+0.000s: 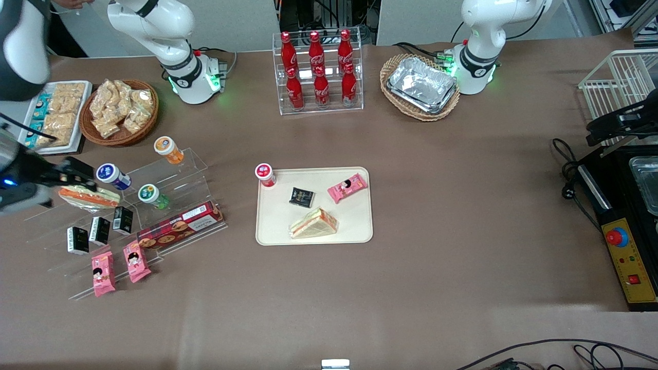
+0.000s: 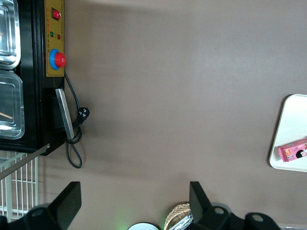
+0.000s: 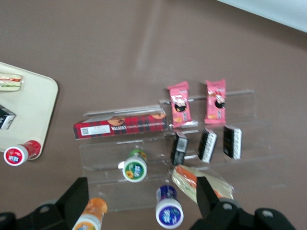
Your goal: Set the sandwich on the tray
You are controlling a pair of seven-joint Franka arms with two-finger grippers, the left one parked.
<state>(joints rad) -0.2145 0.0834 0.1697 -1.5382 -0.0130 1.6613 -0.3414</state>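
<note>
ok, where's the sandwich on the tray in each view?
Front view: sandwich on the tray, at the edge nearest the camera.
Right wrist view: sandwich partly cut off, on the tray.
Left wrist view: not in it.
Shared landmark: the tray.
Gripper open above the acrylic shelf.

The six red bottles (image 1: 318, 72) in the clear rack carry the white Coca-Cola script down their sides. In the right wrist view, the long red tartan biscuit box (image 3: 120, 126) on the acrylic stand shows a white brand word along its face that seems to read "Walkers", though the letters are too blurred to be sure. The print on the jar lids, the pink snack packets and the small black packets cannot be read.
</note>
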